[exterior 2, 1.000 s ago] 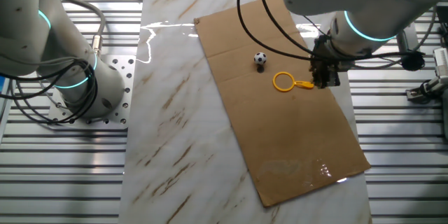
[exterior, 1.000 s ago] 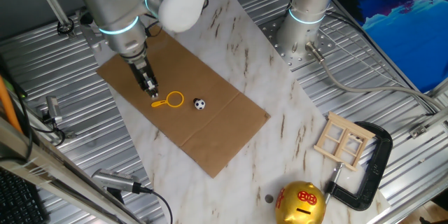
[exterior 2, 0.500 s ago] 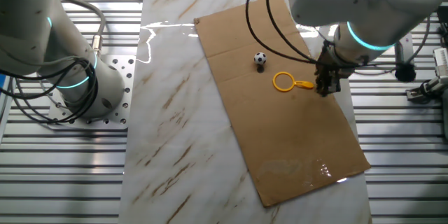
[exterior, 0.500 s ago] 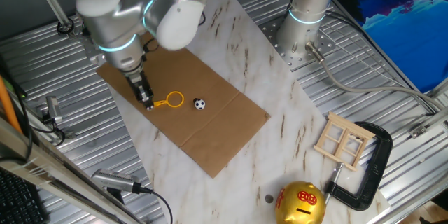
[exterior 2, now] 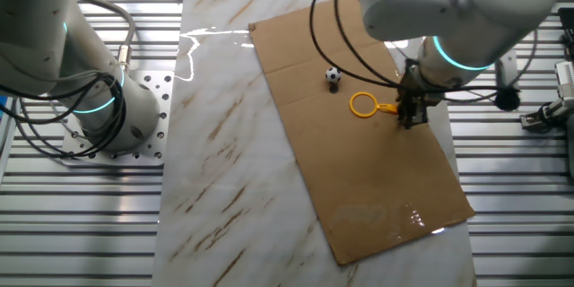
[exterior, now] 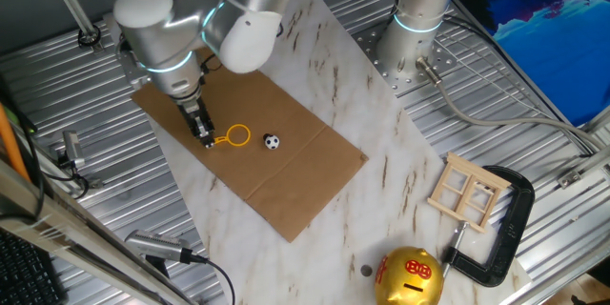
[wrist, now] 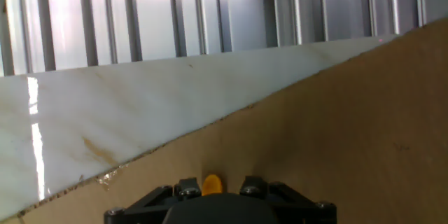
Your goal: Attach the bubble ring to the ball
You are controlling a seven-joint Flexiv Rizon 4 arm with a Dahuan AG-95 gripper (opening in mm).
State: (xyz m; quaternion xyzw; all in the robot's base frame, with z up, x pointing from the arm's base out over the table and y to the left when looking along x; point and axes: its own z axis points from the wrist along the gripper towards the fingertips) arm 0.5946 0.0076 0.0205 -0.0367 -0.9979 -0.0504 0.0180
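Note:
The yellow-orange bubble ring (exterior: 228, 139) lies flat on a brown cardboard sheet (exterior: 286, 186), its handle pointing toward my gripper (exterior: 205, 140). The small black-and-white ball (exterior: 272, 141) sits on the cardboard just right of the loop, apart from it. In the other fixed view the ring (exterior 2: 384, 108) lies between the ball (exterior 2: 333, 75) and my gripper (exterior 2: 409, 120). In the hand view the handle's tip (wrist: 211, 183) shows between the two fingers of my gripper (wrist: 218, 186), with a gap on each side. The jaws stand open around the handle end, low on the cardboard.
A second arm's base (exterior: 410, 38) stands at the back on the metal table. A wooden window frame (exterior: 467, 191), a black clamp (exterior: 510, 233) and a big gold round figure (exterior: 410, 278) lie at the front right. The marble slab (exterior 2: 224, 170) lies under the cardboard.
My gripper has come down around the end of the ring's handle, low on the cardboard. The ring and the ball have not moved.

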